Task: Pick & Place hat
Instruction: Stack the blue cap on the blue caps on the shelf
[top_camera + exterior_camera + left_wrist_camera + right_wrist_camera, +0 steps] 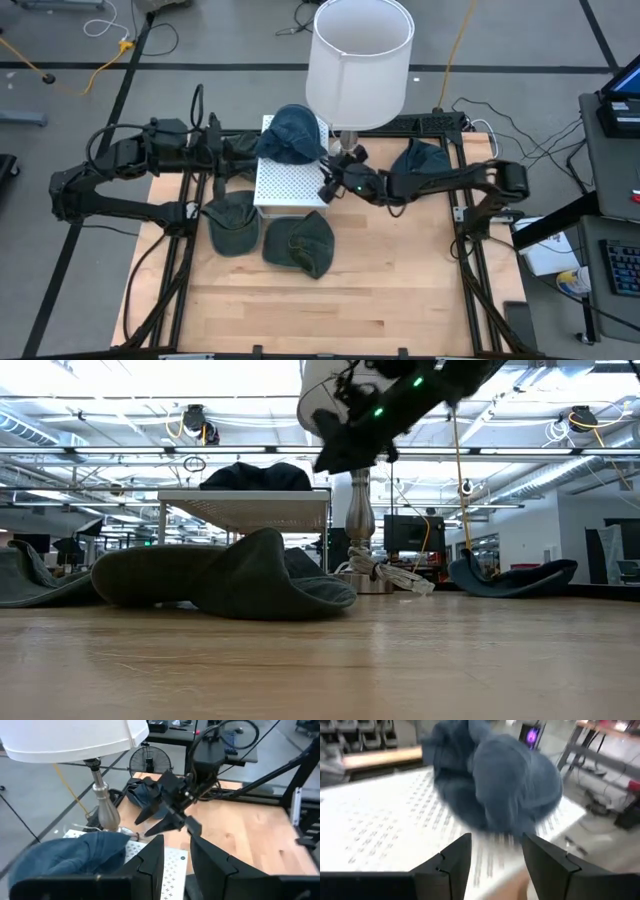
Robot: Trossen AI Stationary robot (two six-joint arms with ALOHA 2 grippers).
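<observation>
One blue hat (292,133) already sits on the white stand (290,184); right gripper (327,190), jaws apart and empty, hovers just beside the stand; left gripper (174,865), likewise apart and empty, waits to the left of it; four hats (298,243) lie on the table, apparently still to place.

Grey floor (230,40) with yellow cable (100,68), bright ceiling lights (150,375), floor fan (142,760)

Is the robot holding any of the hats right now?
No. The right gripper is open and empty, facing the blue hat on the white platform. The left gripper is open and empty too.
</observation>
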